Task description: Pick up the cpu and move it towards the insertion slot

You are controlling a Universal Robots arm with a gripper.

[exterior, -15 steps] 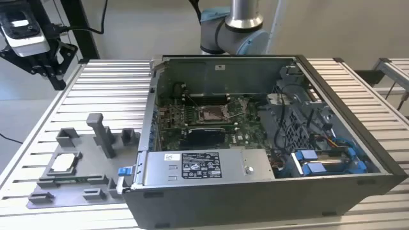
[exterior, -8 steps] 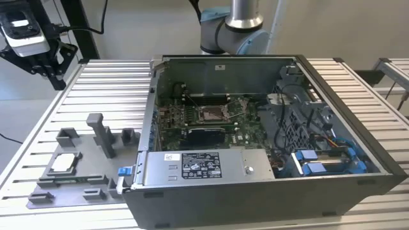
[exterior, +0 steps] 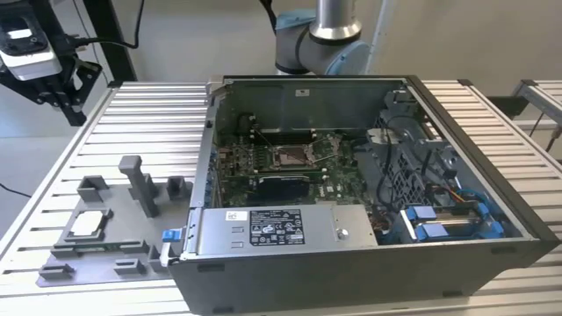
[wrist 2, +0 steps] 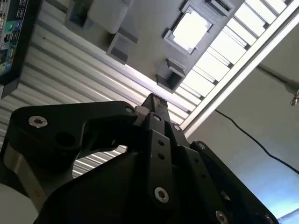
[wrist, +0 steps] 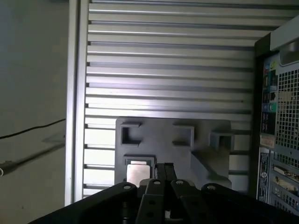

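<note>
Silvery cpu lies untouched in its grey fixture at the exterior view's near left. Farther right, the slot sits bare inside the open case. Far left, the gripper hangs high over the table, fingers drawn together, empty. Pickup and transfer apparently both remain.

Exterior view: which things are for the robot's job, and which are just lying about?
For the job:
the cpu
the insertion slot
the hand

Just lying about:
the tall grey post
the blue clips
the silver box with a label
</note>
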